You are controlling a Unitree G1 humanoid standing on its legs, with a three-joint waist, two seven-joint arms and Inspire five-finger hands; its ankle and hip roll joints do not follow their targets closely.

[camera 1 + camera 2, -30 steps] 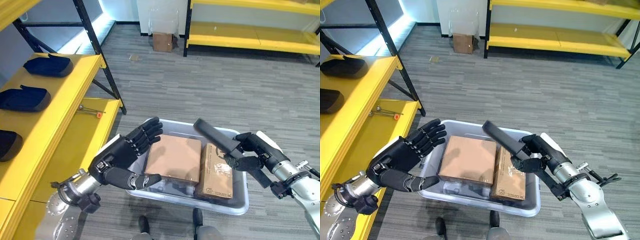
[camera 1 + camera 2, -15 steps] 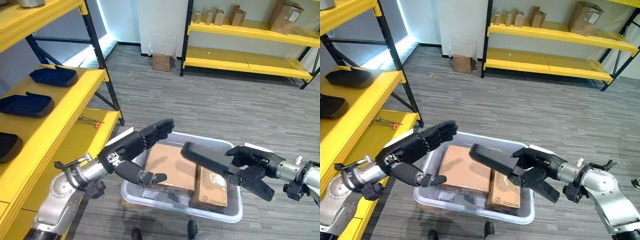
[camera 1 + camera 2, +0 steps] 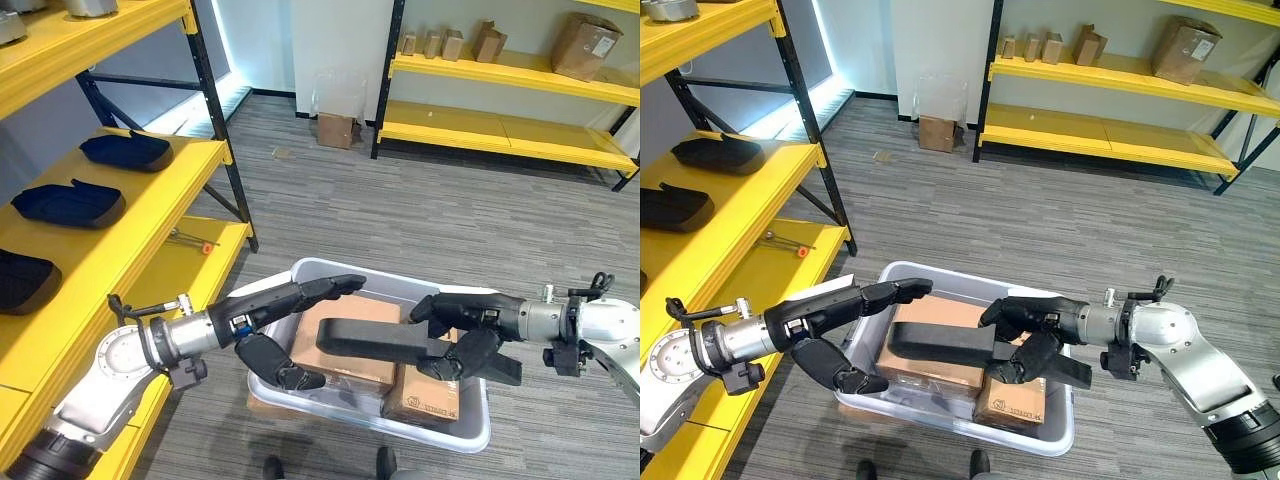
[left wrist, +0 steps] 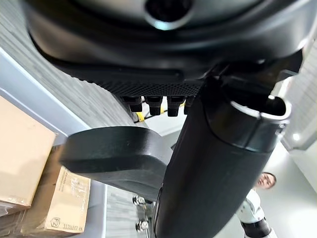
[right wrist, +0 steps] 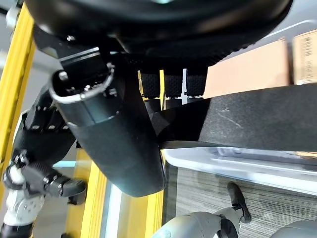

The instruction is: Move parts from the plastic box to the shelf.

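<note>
A long black part [image 3: 372, 340] hangs level over the grey plastic box [image 3: 470, 432], with my right hand [image 3: 462, 330] shut on its right end. My left hand [image 3: 262, 322] is open, fingers [image 3: 335, 286] stretched above the part's left end and thumb [image 3: 290, 377] below it; I cannot tell whether they touch it. The left wrist view shows that end of the black part [image 4: 114, 153] just past the thumb [image 4: 213, 163]. In the box lie a large cardboard box [image 3: 340, 315] and a smaller one [image 3: 418, 397]. The yellow shelf [image 3: 135, 225] on my left holds three dark blue parts [image 3: 68, 203].
A small tool [image 3: 190, 238] lies on the lower yellow shelf board. A second yellow shelf [image 3: 500, 125] with cardboard boxes stands along the back wall, and a carton [image 3: 335, 130] sits on the floor there. A person [image 4: 267, 181] shows far off in the left wrist view.
The camera has tilted up. My right hand has swung the black part leftward and level, and my left hand has reached out so that its fingers and thumb bracket the part's left end.
</note>
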